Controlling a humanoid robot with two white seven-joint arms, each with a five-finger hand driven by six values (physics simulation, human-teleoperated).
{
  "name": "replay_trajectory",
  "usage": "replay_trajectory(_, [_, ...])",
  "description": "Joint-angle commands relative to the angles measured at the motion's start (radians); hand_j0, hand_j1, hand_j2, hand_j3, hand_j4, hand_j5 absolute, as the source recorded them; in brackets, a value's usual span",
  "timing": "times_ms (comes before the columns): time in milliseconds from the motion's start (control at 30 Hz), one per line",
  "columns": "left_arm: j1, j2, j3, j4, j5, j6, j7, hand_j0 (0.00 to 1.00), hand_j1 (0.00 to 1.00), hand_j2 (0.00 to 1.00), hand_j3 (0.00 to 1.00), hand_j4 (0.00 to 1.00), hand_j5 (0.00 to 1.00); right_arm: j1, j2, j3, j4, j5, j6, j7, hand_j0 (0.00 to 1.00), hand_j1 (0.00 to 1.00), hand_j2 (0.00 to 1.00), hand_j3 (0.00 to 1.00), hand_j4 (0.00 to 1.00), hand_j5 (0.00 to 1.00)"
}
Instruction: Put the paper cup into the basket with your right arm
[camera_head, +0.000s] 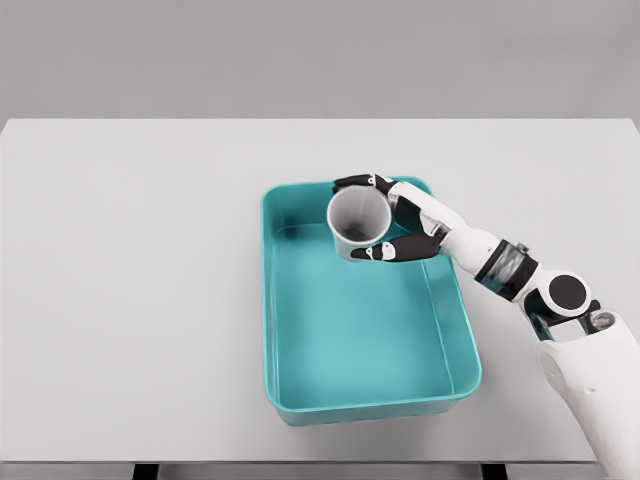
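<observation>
The right arm (560, 300) enters from the lower right and reaches across the white table (120, 300). The teal basket (300, 400) sits near the table's middle. Over its far side, the right hand (405, 220) grips the paper cup (357, 222), fingers wrapped around its wall, mouth facing the camera.

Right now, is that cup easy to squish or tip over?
Probably squishy: the paper cup looks thin-walled and empty, so the right hand curled around it should grip gently. Likely very light. Set down in the basket, its narrow base might let it tip or roll.
</observation>
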Motion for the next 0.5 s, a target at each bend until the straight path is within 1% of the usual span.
replay_trajectory(0, [0.000, 0.000, 0.000, 0.000, 0.000, 0.000, 0.001, 1.00, 1.00, 1.00, 1.00, 1.00, 1.00, 0.000, -0.001, 0.001, -0.002, -0.007, 0.000, 0.000, 0.86, 0.86, 0.86, 0.86, 0.86, 0.86])
replay_trajectory(33, [0.000, 0.000, 0.000, 0.000, 0.000, 0.000, -0.001, 1.00, 1.00, 1.00, 1.00, 1.00, 1.00, 0.000, 0.001, 0.000, -0.002, -0.007, 0.002, 0.000, 0.88, 0.88, 0.88, 0.88, 0.88, 0.88])
replay_trajectory(400, [0.000, 0.000, 0.000, 0.000, 0.000, 0.000, -0.001, 1.00, 1.00, 1.00, 1.00, 1.00, 1.00, 0.000, 0.001, 0.000, -0.005, -0.008, 0.002, 0.000, 0.88, 0.88, 0.88, 0.88, 0.88, 0.88])
replay_trajectory(433, [0.000, 0.000, 0.000, 0.000, 0.000, 0.000, -0.001, 1.00, 1.00, 1.00, 1.00, 1.00, 1.00, 0.000, 0.001, 0.000, -0.005, -0.008, 0.002, 0.000, 0.88, 0.88, 0.88, 0.88, 0.88, 0.88])
replay_trajectory(467, [0.000, 0.000, 0.000, 0.000, 0.000, 0.000, -0.001, 1.00, 1.00, 1.00, 1.00, 1.00, 1.00, 0.000, 0.002, 0.000, -0.005, -0.008, 0.002, 0.000, 0.92, 0.92, 0.92, 0.92, 0.92, 0.92])
